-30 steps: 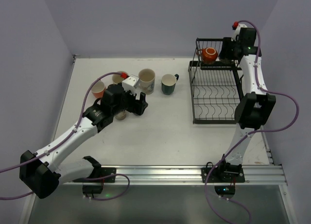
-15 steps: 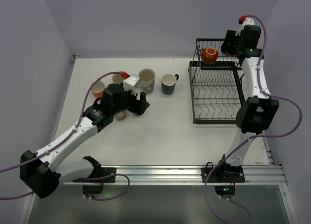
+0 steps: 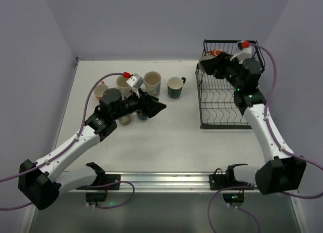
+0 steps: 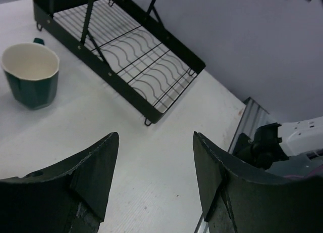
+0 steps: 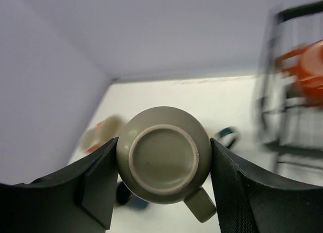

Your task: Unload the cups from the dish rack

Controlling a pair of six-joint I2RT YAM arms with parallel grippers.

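In right claw (image 5: 164, 180), beige mug (image 5: 162, 156)

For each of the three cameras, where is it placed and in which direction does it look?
Top external: above and behind the bases, looking down on the table; both arms, left pincer and right pincer show.
Left wrist: on the left arm, facing the dish rack across the table; its open fingers show.
Right wrist: on the right arm, facing the table's left side; its fingers clamp the beige mug, base toward lens.
Shared: the teal mug and the rack appear in all three.
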